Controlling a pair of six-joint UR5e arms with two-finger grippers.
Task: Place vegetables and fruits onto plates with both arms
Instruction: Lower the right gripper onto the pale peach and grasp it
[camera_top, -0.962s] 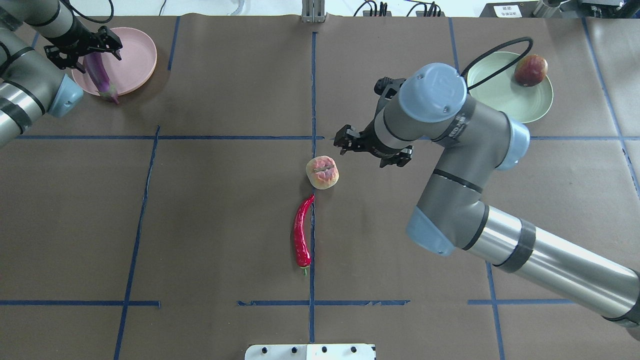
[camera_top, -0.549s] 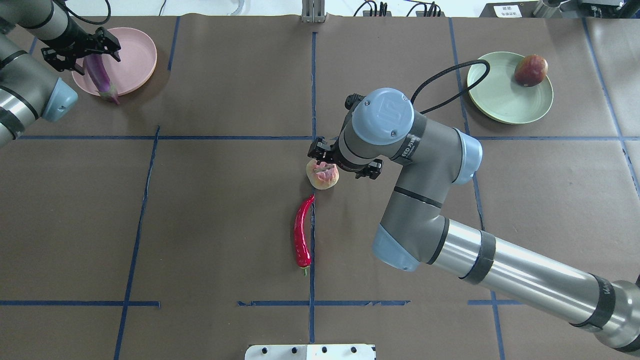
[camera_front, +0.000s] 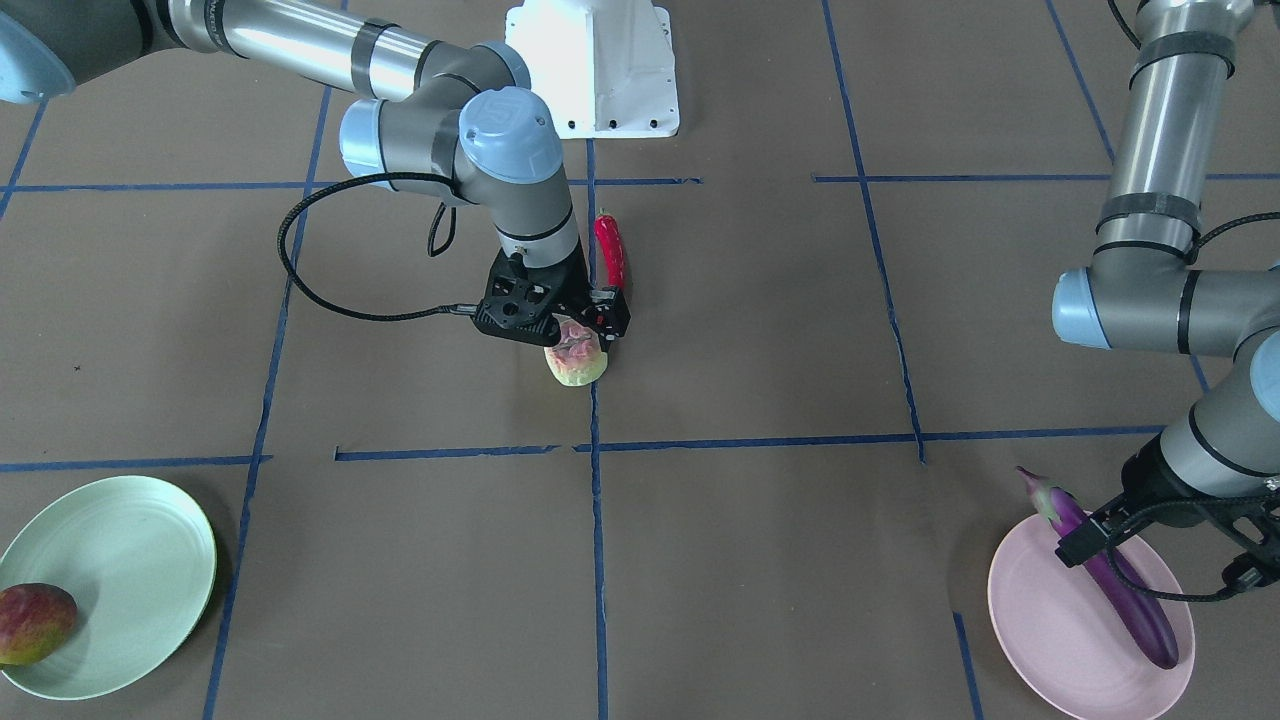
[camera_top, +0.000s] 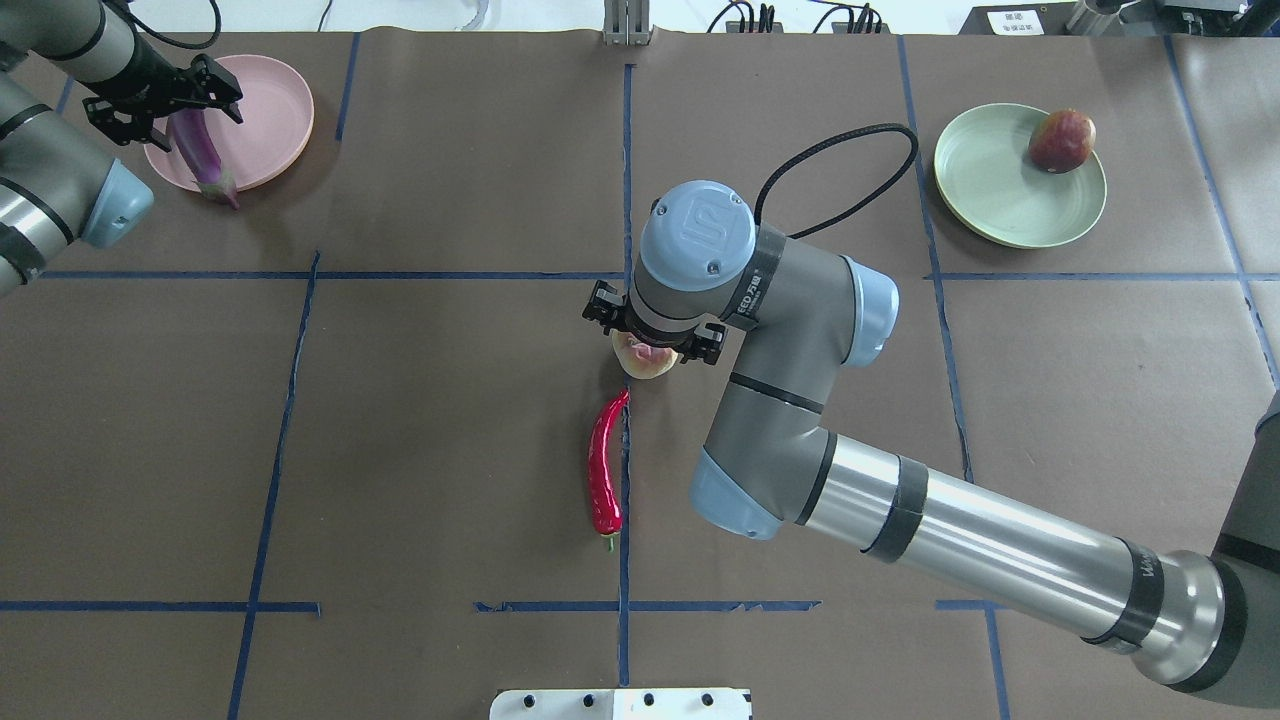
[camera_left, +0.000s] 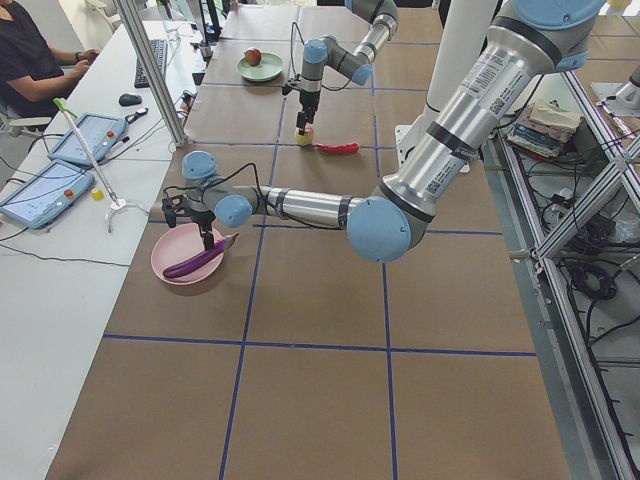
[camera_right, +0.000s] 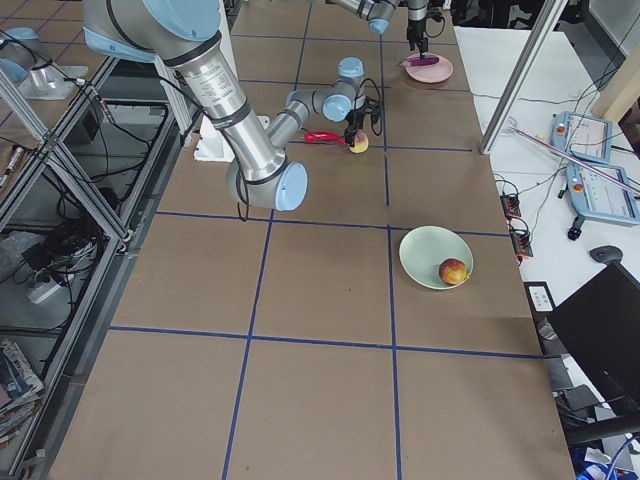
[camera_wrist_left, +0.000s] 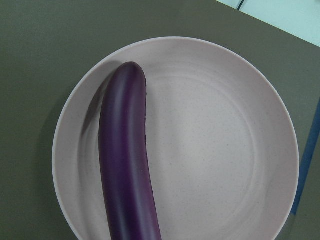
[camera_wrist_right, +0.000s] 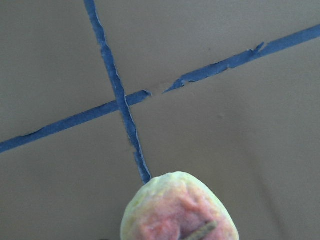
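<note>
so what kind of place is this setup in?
Likely a robotics lab workcell: a brown table gridded with blue tape, aluminium framing alongside, and a person at a side bench with handheld control tablets.

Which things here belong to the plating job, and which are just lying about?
Job: eggplant, chili pepper, dark-red fruit, pale pink-blushed fruit, pink plate, green plate.

Lying about: white base block, tablets and mouse on the side bench.
</note>
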